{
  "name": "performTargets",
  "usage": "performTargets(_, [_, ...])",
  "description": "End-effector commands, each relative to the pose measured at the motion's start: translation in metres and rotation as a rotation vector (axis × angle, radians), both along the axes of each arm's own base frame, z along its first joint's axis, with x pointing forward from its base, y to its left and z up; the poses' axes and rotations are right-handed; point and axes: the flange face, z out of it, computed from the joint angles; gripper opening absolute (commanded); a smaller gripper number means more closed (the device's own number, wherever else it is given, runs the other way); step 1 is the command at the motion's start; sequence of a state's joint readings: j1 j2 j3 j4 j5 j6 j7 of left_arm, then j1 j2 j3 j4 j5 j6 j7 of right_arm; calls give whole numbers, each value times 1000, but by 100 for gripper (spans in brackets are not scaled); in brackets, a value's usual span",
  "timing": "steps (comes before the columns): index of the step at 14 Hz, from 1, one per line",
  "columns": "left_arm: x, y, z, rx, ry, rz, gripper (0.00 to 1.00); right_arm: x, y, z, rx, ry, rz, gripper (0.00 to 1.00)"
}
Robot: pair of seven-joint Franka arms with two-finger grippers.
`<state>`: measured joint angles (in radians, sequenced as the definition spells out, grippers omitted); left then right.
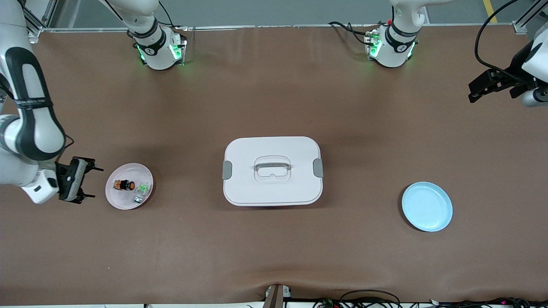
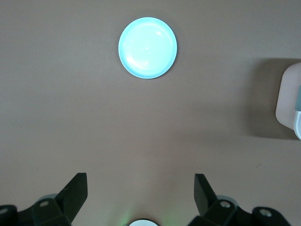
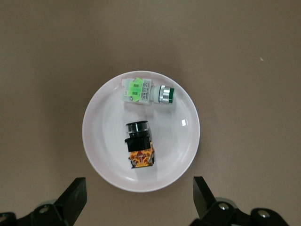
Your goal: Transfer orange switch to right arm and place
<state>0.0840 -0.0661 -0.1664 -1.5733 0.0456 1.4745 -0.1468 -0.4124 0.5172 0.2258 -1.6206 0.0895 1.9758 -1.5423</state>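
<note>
The orange switch point(image 1: 124, 185) lies on its side in a small pink plate point(image 1: 115, 199) toward the right arm's end of the table. In the right wrist view the switch point(image 3: 139, 146) shows its black body and orange end on the plate point(image 3: 101, 141). My right gripper point(image 1: 95, 183) is open and empty, just beside the plate and apart from it; it also shows in the right wrist view point(image 3: 139, 197). My left gripper point(image 1: 475, 91) is open and empty, up over the table at the left arm's end, also seen in the left wrist view point(image 2: 140, 188).
A small green-and-clear part point(image 1: 143, 188) lies in the same pink plate beside the switch, also in the right wrist view point(image 3: 146, 92). A white lidded box point(image 1: 272, 171) with a handle stands mid-table. A light blue plate point(image 1: 427, 206) lies toward the left arm's end point(image 2: 147, 47).
</note>
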Motion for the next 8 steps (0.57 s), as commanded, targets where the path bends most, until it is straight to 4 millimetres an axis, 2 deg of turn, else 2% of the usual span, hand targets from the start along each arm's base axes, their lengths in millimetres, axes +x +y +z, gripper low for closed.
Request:
performTargets(1, [-7,0,0,-14,-4,-23,100,7,12,62,-118,29,-171,100])
performTargets(4, [-6,-8,-1,-15,-1,-38,100,-3,46,127,-182,22,-377,100])
performTargets(5, [-7,-16,-1,-14,0,-52,100,-11,56,149,-201,39,-485,100])
performTargets(7, [-9,-16,-2,-13,10,-53,100,-28,73,196,-232,47,-766,100])
performTargets(8, [-9,-14,0,-13,8,-54,100,-34,87,219,-233,21,-841,100])
